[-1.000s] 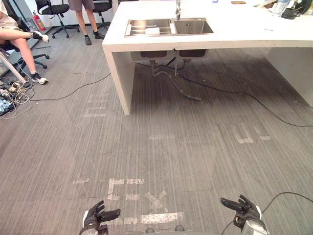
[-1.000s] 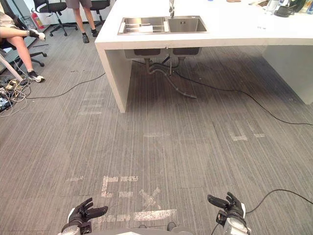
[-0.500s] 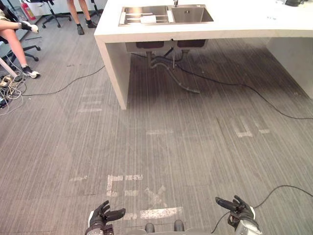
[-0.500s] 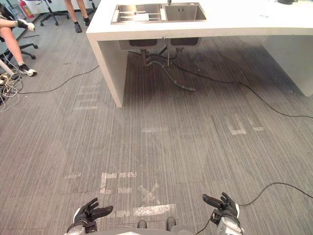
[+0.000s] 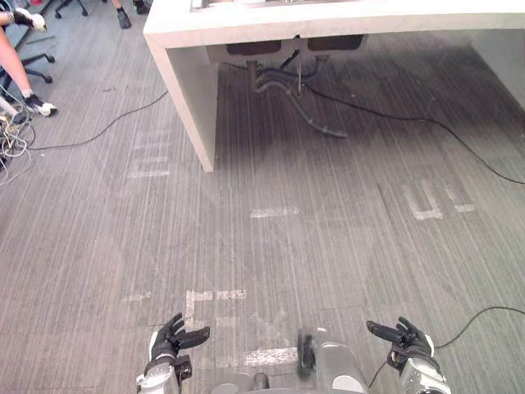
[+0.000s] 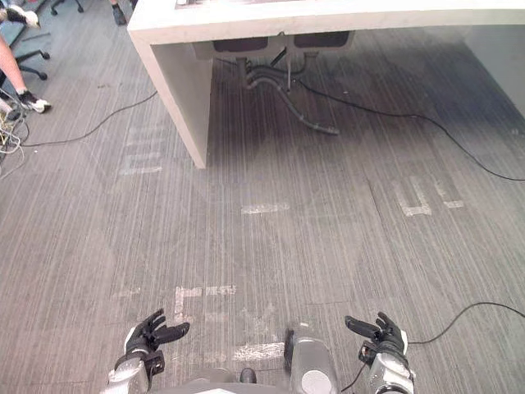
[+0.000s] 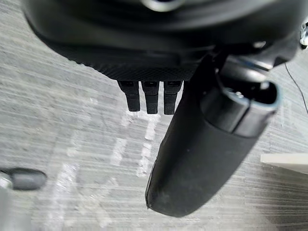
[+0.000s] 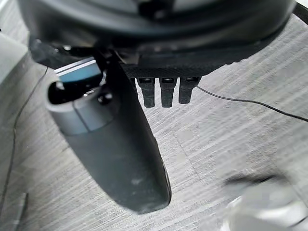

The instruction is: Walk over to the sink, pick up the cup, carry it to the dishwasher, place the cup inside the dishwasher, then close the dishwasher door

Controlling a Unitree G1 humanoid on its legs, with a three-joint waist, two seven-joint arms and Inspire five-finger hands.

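Note:
The white counter point(image 5: 246, 20) that holds the sink stands ahead at the top of the eye views. The dark undersides of the sink basins point(image 5: 250, 48) and the grey drain pipes point(image 5: 283, 82) hang below it. My left hand point(image 5: 171, 338) is low at the lower left, open, fingers relaxed and holding nothing. My right hand point(image 5: 404, 338) is at the lower right, open and empty too. In the wrist views each hand, the left hand point(image 7: 192, 144) and the right hand point(image 8: 125, 159), hangs over bare grey carpet.
The counter's end panel point(image 5: 187, 90) reaches the floor at left of centre. Black cables point(image 5: 426, 123) trail across the carpet under and beside the counter. A seated person's leg point(image 5: 16, 70) and a tangle of wires point(image 5: 12, 144) are at the far left. White tape marks point(image 5: 209, 295) lie ahead.
The camera has moved forward: the counter is nearer and the sink top has slid past the upper edge. Both hands stay open and low.

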